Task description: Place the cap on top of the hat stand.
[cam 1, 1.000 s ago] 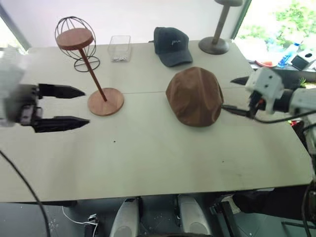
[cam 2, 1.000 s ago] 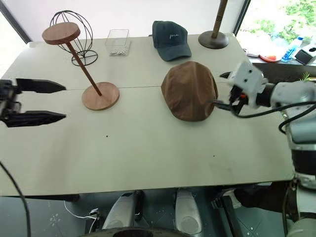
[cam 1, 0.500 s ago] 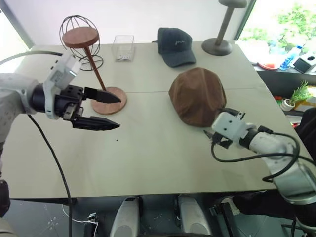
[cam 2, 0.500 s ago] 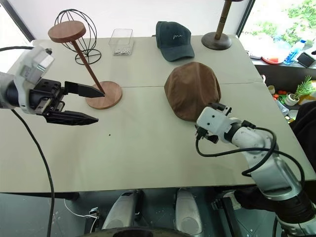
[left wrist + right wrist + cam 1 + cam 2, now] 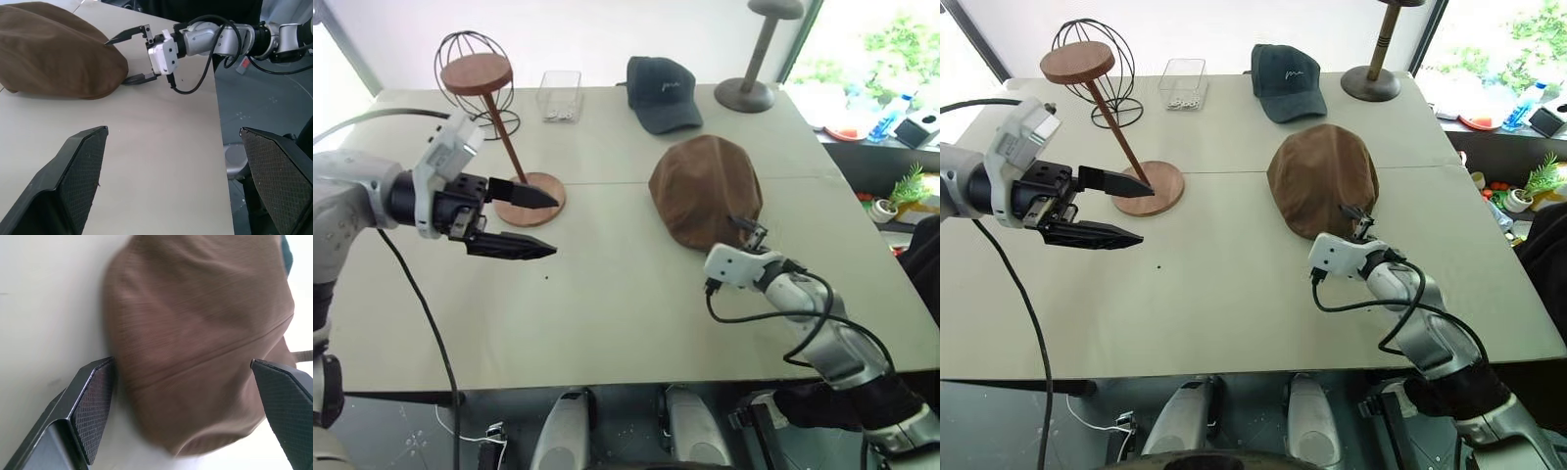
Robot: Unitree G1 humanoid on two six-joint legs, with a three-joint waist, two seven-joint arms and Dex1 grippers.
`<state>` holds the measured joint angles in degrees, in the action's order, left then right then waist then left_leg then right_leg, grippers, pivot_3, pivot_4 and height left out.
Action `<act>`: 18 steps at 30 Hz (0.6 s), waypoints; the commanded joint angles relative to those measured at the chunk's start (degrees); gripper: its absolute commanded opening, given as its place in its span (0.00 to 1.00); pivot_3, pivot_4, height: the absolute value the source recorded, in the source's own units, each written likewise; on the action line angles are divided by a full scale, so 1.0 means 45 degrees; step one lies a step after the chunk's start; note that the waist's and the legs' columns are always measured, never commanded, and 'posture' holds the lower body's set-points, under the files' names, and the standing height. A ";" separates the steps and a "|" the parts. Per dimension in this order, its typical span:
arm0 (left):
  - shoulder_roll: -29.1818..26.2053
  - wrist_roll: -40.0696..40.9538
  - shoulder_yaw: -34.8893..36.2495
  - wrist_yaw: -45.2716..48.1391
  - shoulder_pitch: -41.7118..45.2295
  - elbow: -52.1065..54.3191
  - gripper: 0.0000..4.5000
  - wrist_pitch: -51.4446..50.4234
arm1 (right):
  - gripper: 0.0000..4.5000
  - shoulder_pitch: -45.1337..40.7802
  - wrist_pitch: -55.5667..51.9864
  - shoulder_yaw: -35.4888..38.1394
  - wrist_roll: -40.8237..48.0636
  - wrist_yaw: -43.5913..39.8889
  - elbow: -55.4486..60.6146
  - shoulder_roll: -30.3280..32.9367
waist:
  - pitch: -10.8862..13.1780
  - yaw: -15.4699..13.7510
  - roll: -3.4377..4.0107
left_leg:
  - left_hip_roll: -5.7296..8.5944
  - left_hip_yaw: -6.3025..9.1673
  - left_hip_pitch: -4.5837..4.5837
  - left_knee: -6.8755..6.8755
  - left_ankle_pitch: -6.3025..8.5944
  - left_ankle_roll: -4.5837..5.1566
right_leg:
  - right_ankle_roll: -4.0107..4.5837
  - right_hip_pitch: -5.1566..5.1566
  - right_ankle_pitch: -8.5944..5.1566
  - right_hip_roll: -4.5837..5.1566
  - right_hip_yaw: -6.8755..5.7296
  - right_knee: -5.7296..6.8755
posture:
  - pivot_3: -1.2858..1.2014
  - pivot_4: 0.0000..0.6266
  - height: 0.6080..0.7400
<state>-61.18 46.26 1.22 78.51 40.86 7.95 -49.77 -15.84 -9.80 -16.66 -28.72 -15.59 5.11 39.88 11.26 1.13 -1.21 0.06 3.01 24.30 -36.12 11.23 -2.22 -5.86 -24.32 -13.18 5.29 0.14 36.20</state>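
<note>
Two wide-open, empty grippers: your right gripper [image 5: 128, 56] is straddling the near edge of the cap [image 5: 705, 189], lying right of centre on the table [image 5: 607, 313]. You are wanting one finger sliding under the brim before closing. The left gripper [image 5: 540, 224] is hovering beside the hat stand [image 5: 502, 144] at far left.

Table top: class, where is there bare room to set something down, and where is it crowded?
Bare: the near strip of the table, from the left pincer across to the right pincer. Crowded: the far edge, with wire stand, clear box, navy cap, grey stand; mid-table, the hat stand and brown cap.
</note>
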 commanded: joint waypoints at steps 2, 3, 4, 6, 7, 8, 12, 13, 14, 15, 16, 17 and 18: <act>-0.0165 0.0065 0.0580 -0.0092 0.0302 0.0183 1.00 -0.0077 | 0.99 -0.0810 0.0961 -0.0343 -0.0976 0.0779 -0.2210 -0.0255 | -0.0004 -0.0013 -0.0006 | 0.0001 0.0001 0.0000 -0.0001 0.0000 0.0000 | 0.0000 0.0002 0.0001 0.0000 0.0000 0.0000 | 0.52 0.24 1.00; -0.0170 0.0083 0.0601 -0.0121 0.0335 0.0191 1.00 -0.0106 | 0.99 -0.0939 0.1205 -0.0437 -0.1127 0.0889 -0.2606 -0.0265 | -0.0005 -0.0020 -0.0008 | 0.0001 0.0004 -0.0001 -0.0002 0.0000 0.0000 | 0.0000 0.0004 0.0001 -0.0001 0.0000 0.0001 | 0.52 0.24 1.00; -0.0170 0.0084 0.0611 -0.0141 0.0385 0.0166 1.00 -0.0123 | 0.99 -0.1063 0.1389 -0.0493 -0.1217 0.0968 -0.2926 -0.0297 | -0.0007 -0.0024 -0.0012 | 0.0001 0.0006 -0.0001 -0.0002 0.0000 0.0000 | 0.0000 0.0005 0.0001 -0.0001 -0.0001 0.0001 | 0.52 0.24 1.00; -0.0144 0.0066 0.0641 -0.0203 0.0464 0.0109 1.00 -0.0146 | 0.99 -0.1351 0.1711 -0.0519 -0.1305 0.1076 -0.3546 -0.0409 | -0.0016 -0.0019 -0.0026 | 0.0002 0.0007 -0.0004 -0.0003 0.0000 0.0000 | 0.0000 0.0011 0.0001 -0.0002 -0.0001 0.0001 | 0.52 0.24 1.00; -0.0136 0.0052 0.0646 -0.0218 0.0485 0.0089 1.00 -0.0148 | 0.99 -0.1478 0.1832 -0.0525 -0.1351 0.1111 -0.3787 -0.0454 | -0.0024 -0.0004 -0.0039 | 0.0002 0.0009 -0.0008 -0.0003 -0.0001 0.0000 | 0.0000 0.0017 0.0001 -0.0002 -0.0001 0.0001 | 0.52 0.24 1.00; -0.0130 0.0036 0.0644 -0.0229 0.0502 0.0065 1.00 -0.0147 | 0.99 -0.1600 0.1963 -0.0543 -0.1400 0.1143 -0.4031 -0.0506 | -0.0030 0.0007 -0.0049 | 0.0001 0.0010 -0.0022 -0.0002 0.0000 0.0000 | 0.0000 0.0030 0.0001 -0.0003 -0.0001 0.0000 | 0.52 0.24 1.00; -0.0122 0.0068 0.0677 -0.0314 0.0521 0.0098 1.00 -0.0195 | 0.99 -0.2144 0.2360 -0.0628 -0.1451 0.1159 -0.5012 -0.0806 | -0.0034 0.0019 -0.0057 | 0.0001 0.0013 -0.0106 0.0005 0.0000 0.0000 | 0.0001 0.0114 -0.0001 -0.0004 -0.0001 -0.0007 | 0.52 0.24 1.00; -0.0113 0.0087 0.0689 -0.0345 0.0537 0.0096 1.00 -0.0219 | 0.94 -0.2316 0.2440 -0.0655 -0.1463 0.1192 -0.5330 -0.0898 | -0.0033 0.0021 -0.0059 | 0.0001 0.0014 -0.0132 0.0010 0.0000 -0.0001 | 0.0002 0.0139 -0.0002 -0.0004 -0.0002 -0.0016 | 0.52 0.24 1.00; -0.0101 0.0098 0.0695 -0.0373 0.0554 0.0087 1.00 -0.0236 | 0.87 -0.2467 0.2556 -0.0680 -0.1478 0.1238 -0.5648 -0.0981 | -0.0032 0.0026 -0.0061 | 0.0000 0.0015 -0.0172 0.0017 0.0001 -0.0001 | 0.0001 0.0177 -0.0003 -0.0004 -0.0002 -0.0024 | 0.52 0.24 1.00; -0.0095 0.0105 0.0696 -0.0390 0.0567 0.0077 1.00 -0.0248 | 0.80 -0.2593 0.2692 -0.0692 -0.1482 0.1265 -0.5925 -0.1055 | -0.0032 0.0017 -0.0061 | 0.0000 0.0019 -0.0197 0.0022 0.0002 -0.0001 | 0.0002 0.0205 -0.0005 -0.0003 -0.0005 -0.0032 | 0.52 0.24 1.00; -0.0093 0.0106 0.0698 -0.0400 0.0573 0.0073 1.00 -0.0249 | 0.70 -0.2704 0.2805 -0.0681 -0.1445 0.1268 -0.6146 -0.1140 | -0.0033 0.0003 -0.0062 | 0.0000 0.0021 -0.0197 0.0022 0.0002 -0.0001 | 0.0002 0.0205 -0.0005 -0.0003 -0.0005 -0.0032 | 0.52 0.24 1.00; -0.0091 0.0105 0.0702 -0.0414 0.0585 0.0063 1.00 -0.0253 | 0.59 -0.2804 0.2926 -0.0670 -0.1398 0.1218 -0.6278 -0.1213 | -0.0032 0.0002 -0.0061 | 0.0000 0.0027 -0.0197 0.0021 0.0002 -0.0001 | 0.0003 0.0210 -0.0005 -0.0003 -0.0007 -0.0031 | 0.52 0.24 1.00; -0.0087 0.0105 0.0711 -0.0433 0.0596 0.0055 1.00 -0.0264 | 0.46 -0.2875 0.2965 -0.0636 -0.1346 0.1165 -0.6312 -0.1285 | -0.0032 -0.0003 -0.0060 | 0.0001 0.0029 -0.0197 0.0020 0.0002 -0.0001 | 0.0003 0.0211 -0.0005 -0.0003 -0.0009 -0.0032 | 0.52 0.24 1.00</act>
<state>-61.17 46.33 1.80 76.86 41.81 7.80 -50.87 -28.61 3.51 -19.45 -34.75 -9.68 -21.37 34.26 11.11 1.12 -1.48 0.07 3.14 23.43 -36.03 11.24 -2.22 -5.84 -23.37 -13.21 5.28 0.10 36.06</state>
